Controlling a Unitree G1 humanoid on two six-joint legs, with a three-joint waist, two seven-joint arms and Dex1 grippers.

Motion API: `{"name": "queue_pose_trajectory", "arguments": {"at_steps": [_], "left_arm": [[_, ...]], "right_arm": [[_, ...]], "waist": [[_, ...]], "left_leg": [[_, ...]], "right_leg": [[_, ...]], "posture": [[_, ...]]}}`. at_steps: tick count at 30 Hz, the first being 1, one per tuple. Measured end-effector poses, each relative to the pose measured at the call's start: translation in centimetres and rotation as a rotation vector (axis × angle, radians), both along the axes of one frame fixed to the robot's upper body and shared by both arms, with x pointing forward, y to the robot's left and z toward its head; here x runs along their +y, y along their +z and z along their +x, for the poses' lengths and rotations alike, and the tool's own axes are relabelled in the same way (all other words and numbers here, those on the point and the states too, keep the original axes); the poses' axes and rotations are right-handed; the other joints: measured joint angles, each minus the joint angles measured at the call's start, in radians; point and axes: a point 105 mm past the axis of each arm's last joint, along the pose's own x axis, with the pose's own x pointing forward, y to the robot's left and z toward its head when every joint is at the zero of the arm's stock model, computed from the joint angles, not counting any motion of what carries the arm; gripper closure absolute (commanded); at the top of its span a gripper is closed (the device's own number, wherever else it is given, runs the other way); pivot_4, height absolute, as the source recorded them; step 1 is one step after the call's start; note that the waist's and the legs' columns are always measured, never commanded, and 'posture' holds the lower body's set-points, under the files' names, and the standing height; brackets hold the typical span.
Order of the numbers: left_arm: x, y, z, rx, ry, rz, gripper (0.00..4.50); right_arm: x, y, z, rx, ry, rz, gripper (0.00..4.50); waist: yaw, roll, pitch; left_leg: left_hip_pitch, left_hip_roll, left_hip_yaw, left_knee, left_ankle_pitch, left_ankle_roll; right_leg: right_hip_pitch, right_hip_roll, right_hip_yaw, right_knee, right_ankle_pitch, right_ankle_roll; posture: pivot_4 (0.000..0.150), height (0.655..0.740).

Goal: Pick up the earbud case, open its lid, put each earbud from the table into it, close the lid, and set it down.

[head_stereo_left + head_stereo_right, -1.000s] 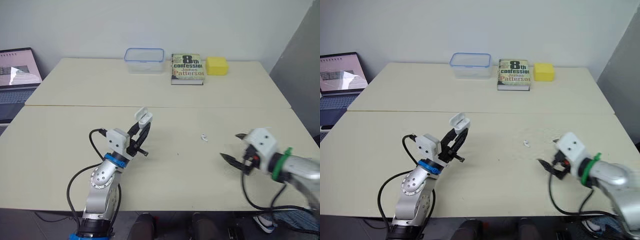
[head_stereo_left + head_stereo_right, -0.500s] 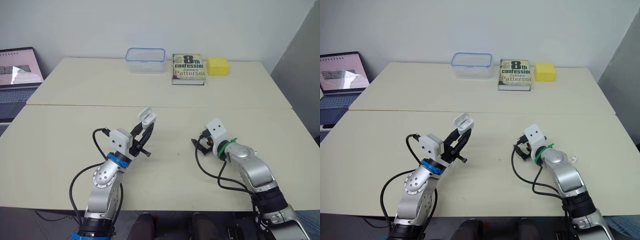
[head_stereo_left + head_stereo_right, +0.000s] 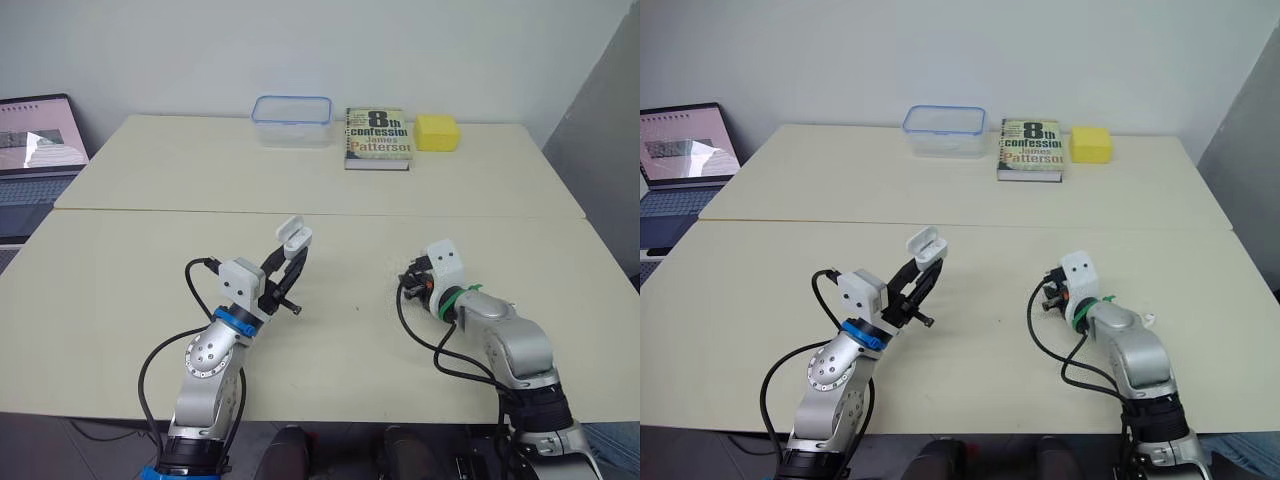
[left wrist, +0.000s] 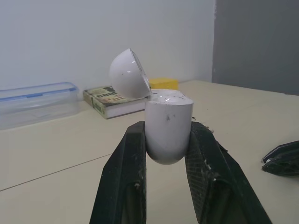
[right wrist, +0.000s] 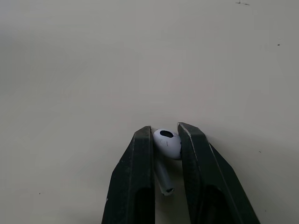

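Stage shown: transfer of an earbud to the opened case. The left pincer (image 3: 290,255) was pressed against both flanks of the earbud case (image 4: 168,123), pinching it upright and clear above the bench (image 3: 130,290), left of centre. The lid (image 4: 128,74) stood swung back on its hinge, so the opening step appeared complete. Whether the case already held an earbud could not be told. To the right, well apart from the case, the right pincer (image 5: 165,131) sat low at the bench surface with its two black fingers closed on a white earbud (image 5: 167,142). The rounded head was gripped between the fingertips and the stem pointed back along the fingers. Whether the earbud had left the bench could not be told. A clear container with a blue rim (image 3: 290,120), a book (image 3: 377,138) and a yellow block (image 3: 435,131) lay along the far edge and took no part. The step in hand was judged to be the pick-up of this earbud. The next move would call for a lift without loosening the pinch, travel leftward to the open mouth of the case, and turning of the stem downward to meet its socket. The small, smooth head looked liable to slip or rotate in the grip.
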Motion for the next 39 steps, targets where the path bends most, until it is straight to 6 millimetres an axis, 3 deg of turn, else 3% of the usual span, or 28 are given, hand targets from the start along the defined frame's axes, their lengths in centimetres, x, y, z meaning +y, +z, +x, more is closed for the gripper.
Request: {"name": "queue_pose_trajectory", "arguments": {"at_steps": [3, 8, 10, 13, 18, 26, 27, 35, 39], "left_arm": [[-0.2, -0.1, -0.1, 0.003, -0.007, 0.002, 3.74], [-0.2, -0.5, -0.7, 0.022, -0.010, 0.009, 3.74], [-0.5, -0.4, -1.0, 0.019, -0.020, 0.010, 3.74], [-0.5, -0.4, -1.4, 0.025, -0.022, 0.012, 3.74], [-0.5, -0.8, -2.2, 0.054, -0.014, 0.006, 3.74], [-1.1, -0.6, -2.9, 0.070, -0.033, 0.002, 3.74], [-1.1, -0.6, -2.9, 0.073, -0.033, 0.003, 3.74], [-1.0, -0.8, -2.9, 0.089, -0.030, 0.004, 3.74], [-1.1, -0.8, -2.9, 0.090, -0.031, 0.004, 3.74]], "right_arm": [[-0.2, 0.1, -1.8, -0.010, 0.159, -0.128, 4.10], [-0.4, 0.1, -7.1, 0.052, 0.557, -0.281, 4.10], [-1.8, 0.3, -9.1, 0.092, 0.697, -0.361, 4.10], [-3.9, 0.6, -10.6, 0.139, 0.808, -0.445, 4.10], [-7.1, 0.4, -10.5, 0.200, 0.857, -0.501, 4.10], [-8.1, -0.3, -10.4, 0.220, 0.928, -0.540, 4.10], [-8.1, -0.4, -10.3, 0.217, 0.930, -0.535, 3.36], [-7.9, -0.4, -10.3, 0.202, 0.955, -0.527, 0.60], [-8.0, 0.3, -10.3, 0.189, 0.928, -0.503, 0.56]], "waist": [[0.000, 0.000, 0.000], [-0.002, 0.000, 0.000], [-0.001, 0.000, 0.000], [-0.002, 0.000, 0.000], [-0.002, -0.001, 0.000], [-0.001, -0.001, 0.000], [-0.001, -0.001, 0.000], [-0.001, -0.001, 0.000], [0.000, -0.001, 0.001]], "left_leg": [[-0.001, -0.001, 0.000, 0.000, 0.000, 0.000], [-0.001, 0.000, -0.001, 0.000, 0.000, 0.000], [-0.001, 0.000, 0.000, 0.000, 0.000, 0.000], [0.000, 0.001, 0.000, 0.000, 0.000, 0.000], [0.000, 0.001, 0.001, 0.000, 0.000, 0.000], [0.000, 0.001, 0.001, 0.000, 0.000, 0.000], [0.000, 0.001, 0.001, 0.000, 0.000, 0.000], [0.003, 0.001, 0.001, 0.000, 0.000, 0.000], [0.002, 0.001, 0.001, 0.000, 0.000, 0.000]], "right_leg": [[0.000, 0.000, 0.000, -0.002, -0.001, 0.001], [0.000, 0.000, -0.001, -0.003, -0.003, 0.005], [0.000, 0.000, -0.001, -0.003, -0.003, 0.005], [0.001, 0.000, -0.001, -0.005, -0.003, 0.005], [0.001, 0.000, 0.000, -0.005, -0.003, 0.005], [0.002, 0.000, 0.000, -0.005, -0.003, 0.005], [0.002, 0.000, 0.000, -0.005, -0.003, 0.005], [0.006, 0.000, 0.000, -0.006, -0.003, 0.005], [0.005, 0.000, 0.000, -0.007, -0.003, 0.005]], "posture": [[0.150, 0.7400], [0.150, 0.7400], [0.150, 0.7400], [0.150, 0.7400], [0.150, 0.7400], [0.150, 0.7400], [0.150, 0.7400], [0.150, 0.7400], [0.150, 0.7400]]}}
